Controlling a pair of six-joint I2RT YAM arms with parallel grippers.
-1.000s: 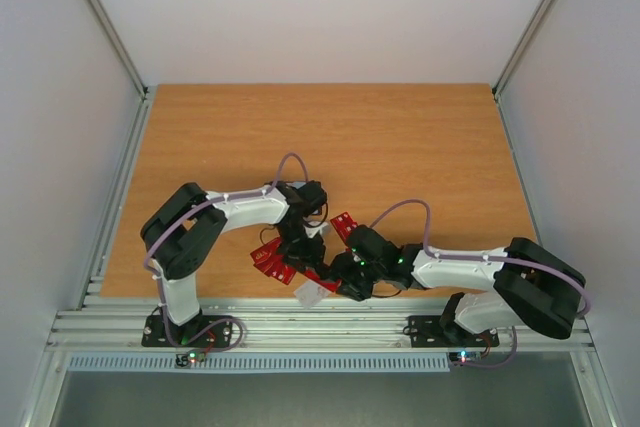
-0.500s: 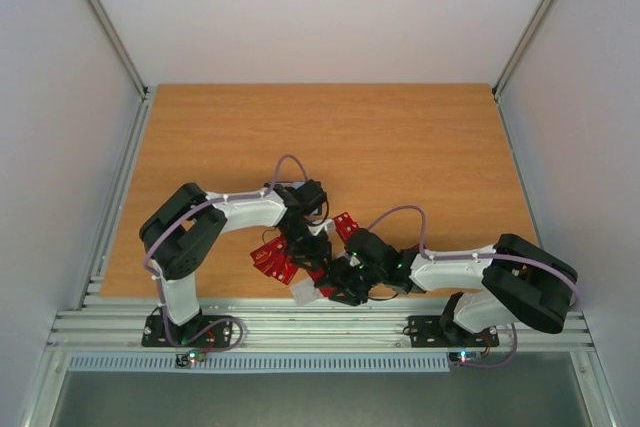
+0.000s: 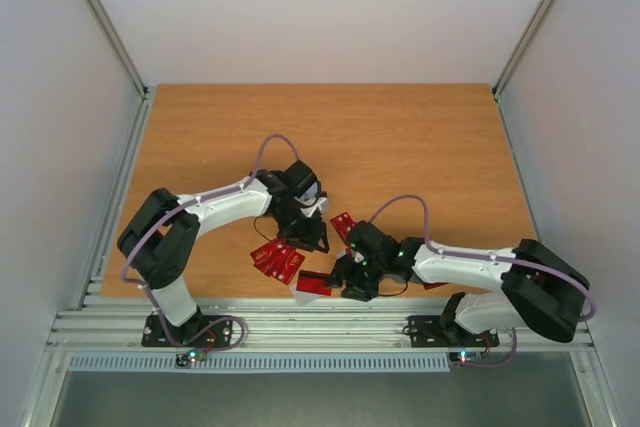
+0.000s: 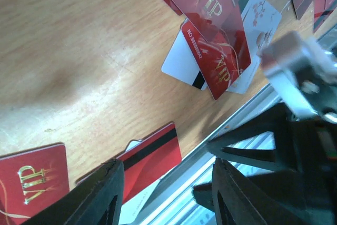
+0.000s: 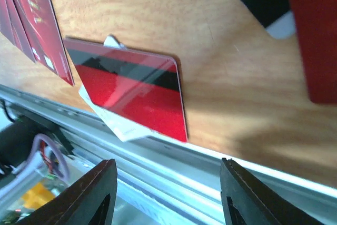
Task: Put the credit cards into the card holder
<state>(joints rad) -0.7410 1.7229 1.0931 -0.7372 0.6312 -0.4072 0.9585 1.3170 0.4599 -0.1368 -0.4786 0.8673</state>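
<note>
Wooden table (image 3: 400, 147), aluminium rail (image 3: 300, 323)

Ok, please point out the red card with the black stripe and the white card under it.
red card with the black stripe (image 5: 138, 101): right wrist view, on its red face.
white card (image 5: 117, 126): right wrist view, corner showing below the red card.

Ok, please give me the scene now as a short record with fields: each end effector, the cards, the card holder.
left end effector: open, holds nothing
right end effector: open, holds nothing
striped red card: lies flat on a white card, at the near edge of the table
other red cards: loose on the table, some overlapping
card holder: not made out in any view
cards inside holder: none seen
</note>
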